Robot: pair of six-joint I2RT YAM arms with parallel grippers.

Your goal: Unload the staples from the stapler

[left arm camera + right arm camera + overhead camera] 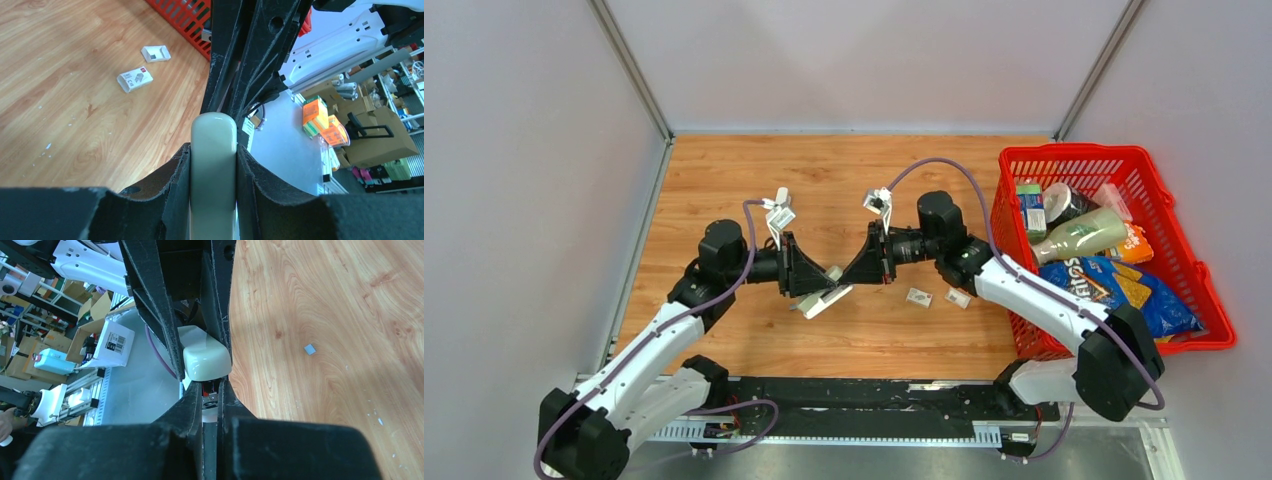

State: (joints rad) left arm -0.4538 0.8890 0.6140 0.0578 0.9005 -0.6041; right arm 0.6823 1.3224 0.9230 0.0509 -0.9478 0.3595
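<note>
Left claw [213, 147]: clamped tight on the stapler, one matte black finger on each flank.
Left fingers [172, 175]: flat, matte black faces with straight inner edges.
Stapler [213, 175]: smooth, glossy, pale grey-green plastic with a rounded end; held above the bench between the two claws at mid-bench.
Right claw [211, 385]: fingers drawn almost together, only a thin slit between them. The tips are at the stapler's rounded end, and whether they pinch any part of it cannot be told.
Staples [310, 349]: one tiny flat pale grey bit lying on the wood, well apart from the stapler; too small to tell more.
Bench [724, 180]: warm wood grain with darker streaks, lightly speckled with pale flecks.
Small boxes [135, 79]: two white printed cardboard pieces, flat on the wood near each other, on the right arm's side.
Basket [1074, 150]: red plastic lattice, rectangular, at the bench's right edge, holding bottles and a crinkled blue bag.
</note>
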